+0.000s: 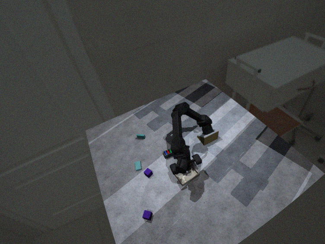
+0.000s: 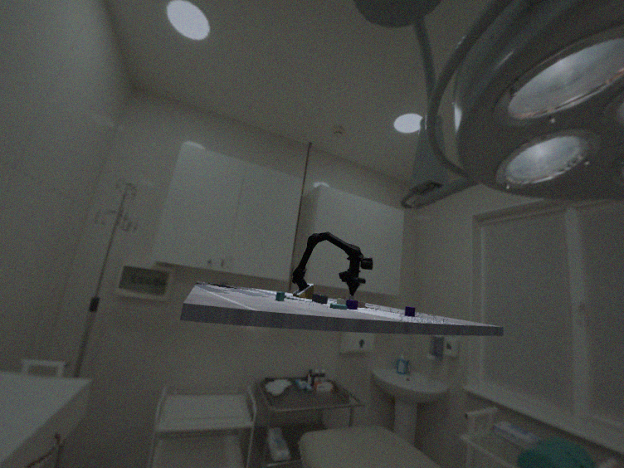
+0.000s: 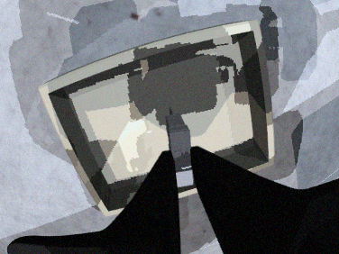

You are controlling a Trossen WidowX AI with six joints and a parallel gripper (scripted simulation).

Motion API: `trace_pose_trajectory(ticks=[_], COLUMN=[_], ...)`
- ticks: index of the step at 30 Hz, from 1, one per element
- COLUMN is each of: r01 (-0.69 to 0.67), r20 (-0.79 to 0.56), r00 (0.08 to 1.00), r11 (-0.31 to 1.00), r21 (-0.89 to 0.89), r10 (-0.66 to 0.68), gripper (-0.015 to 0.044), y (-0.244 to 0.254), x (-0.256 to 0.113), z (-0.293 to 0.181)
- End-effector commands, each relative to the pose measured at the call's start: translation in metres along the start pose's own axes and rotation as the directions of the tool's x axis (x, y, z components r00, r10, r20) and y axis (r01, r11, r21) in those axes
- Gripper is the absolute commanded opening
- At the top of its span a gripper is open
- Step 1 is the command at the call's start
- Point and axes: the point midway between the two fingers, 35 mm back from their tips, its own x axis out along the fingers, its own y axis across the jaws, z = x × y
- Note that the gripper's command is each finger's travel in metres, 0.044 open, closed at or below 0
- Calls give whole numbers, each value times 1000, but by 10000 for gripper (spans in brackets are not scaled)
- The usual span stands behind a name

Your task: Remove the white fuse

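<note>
My gripper [image 2: 352,293] [image 3: 180,157] is shut on the white fuse [image 3: 180,136], which looks grey in shadow and points down from between the fingertips. The cream tray [image 1: 190,179] [image 2: 340,301] [image 3: 99,71] lies below. In the wrist view the fuse shows inside the tray's outline, toward the near wall; its exact height over the tray floor is hard to tell. The dark fuse block [image 1: 167,156] [image 2: 319,299] stands beside the arm in the top view, with blue, red and green fuses visible and the rest hidden behind the arm.
Two purple cubes [image 1: 148,172] [image 1: 147,215] and two teal blocks [image 1: 141,136] [image 1: 138,165] lie on the table, on the block's side and toward the front in the top view. A yellow angled piece [image 1: 211,137] stands by the arm's base.
</note>
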Motion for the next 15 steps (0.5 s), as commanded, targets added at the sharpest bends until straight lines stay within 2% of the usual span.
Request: trace_pose_trajectory(ticks=[1,10,11,15], r01=[-1,-1,-1,-3], r20=[-1,-1,0,4], r00=[1000,1000,1000,1000], r11=[1000,1000,1000,1000], r21=[0,0,0,-5], r10=[1,1,1,3], gripper=[79,315,330,330], y=[0,0,0,0], x=[-1,-1,-4,-38], z=[0,0,0,0])
